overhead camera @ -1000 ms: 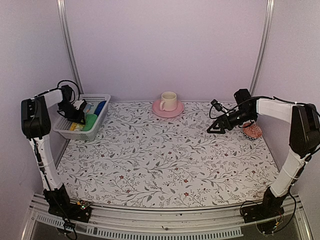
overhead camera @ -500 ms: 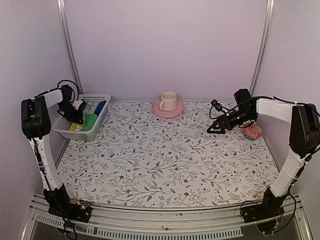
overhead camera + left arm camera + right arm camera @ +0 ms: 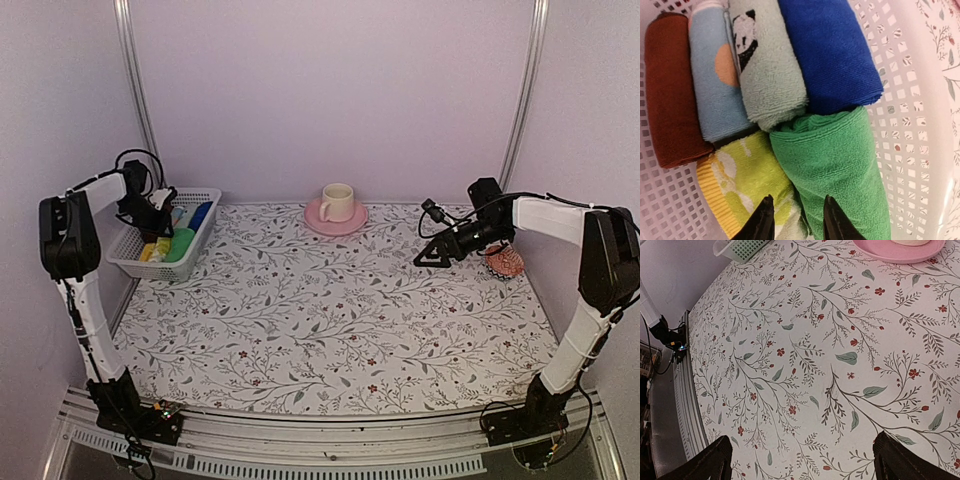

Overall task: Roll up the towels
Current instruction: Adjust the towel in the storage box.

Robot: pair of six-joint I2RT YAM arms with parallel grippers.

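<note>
Over at 9 o'clock on the flower-printed table (image 3: 330, 310), the white mesh basket (image 3: 128, 262) sits against the left wall. The left gripper (image 3: 795, 222) hangs over the basket's near end. Seen from the left wrist, six cloth rolls lie packed side by side in the basket.

The far row, running from 10 o'clock round to 1 o'clock, holds four rolls:
- a dark red roll (image 3: 670, 90)
- a pale blue roll (image 3: 715, 85) with an orange disc
- a grey-green roll (image 3: 770, 75) with a black-and-white print
- a deep blue roll (image 3: 827, 50)

The two towels lie in the near row. The yellow towel (image 3: 745, 180), with its whitish marks, is at 7 o'clock. The green towel (image 3: 837, 170) is at 5 o'clock, touching the yellow one along its side and butting against the deep blue roll. The left gripper's jaws stand a little apart, their tips over the seam where the two towels meet. I cannot tell whether they pinch any cloth.

At 12 o'clock on the table, close to the back wall, a cream cup (image 3: 337, 200) stands on a pink saucer (image 3: 335, 222).

At about 2 o'clock the right gripper (image 3: 805, 465) hovers over bare tablecloth, well apart from the basket. Its jaws are spread wide with nothing between them. Just beyond it, by the right wall, lies a small red-patterned object (image 3: 503, 261), too small to identify.
</note>
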